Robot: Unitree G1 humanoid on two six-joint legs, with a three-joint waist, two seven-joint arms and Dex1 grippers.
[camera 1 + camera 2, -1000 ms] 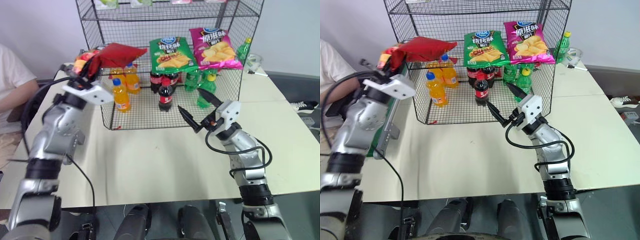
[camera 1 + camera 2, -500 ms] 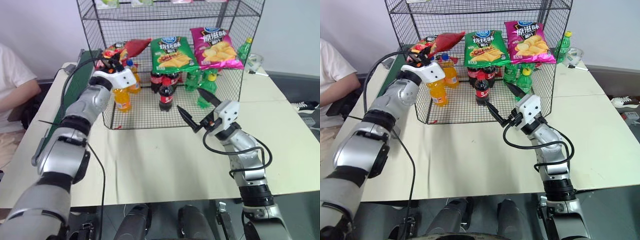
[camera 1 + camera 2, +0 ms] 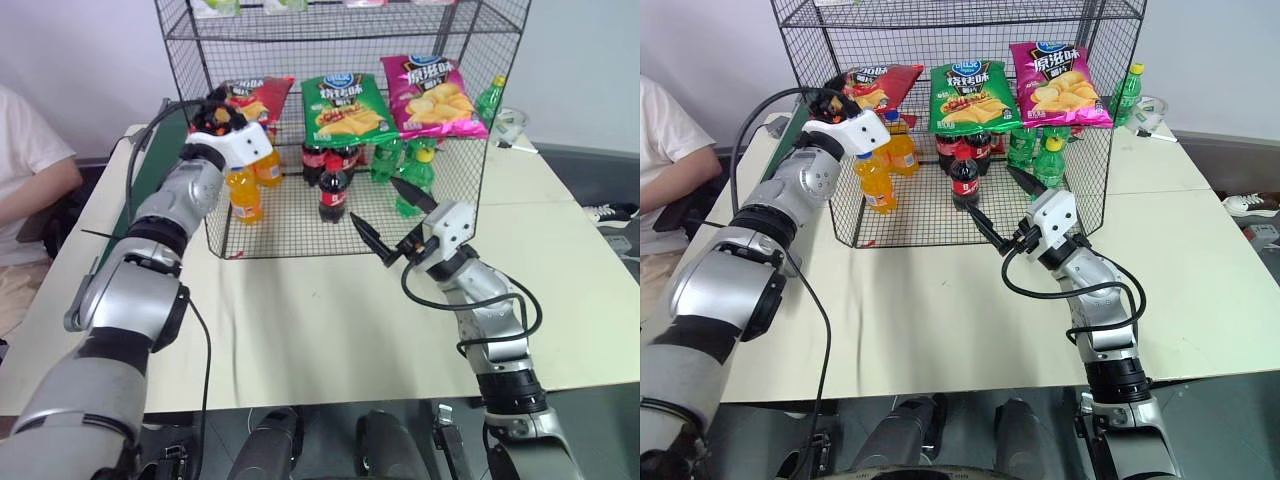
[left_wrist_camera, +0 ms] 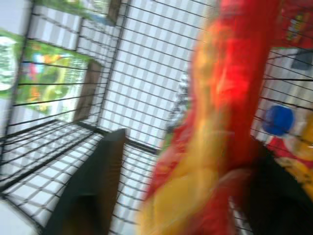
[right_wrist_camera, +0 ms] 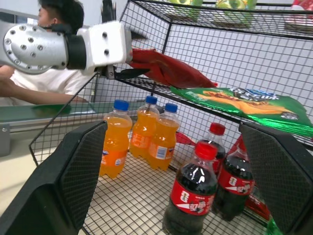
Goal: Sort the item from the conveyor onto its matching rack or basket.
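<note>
I see the red chips bag [image 3: 873, 85] lying on the middle tier of the black wire rack [image 3: 1092, 110], left of the green chips bag [image 3: 967, 95], its long axis running front to back, logo end toward the rear. My left gripper [image 3: 837, 104] reaches to its near edge, fingers spread. My right gripper [image 3: 1006, 203] hovers before the rack, jaws apart, empty.
</note>
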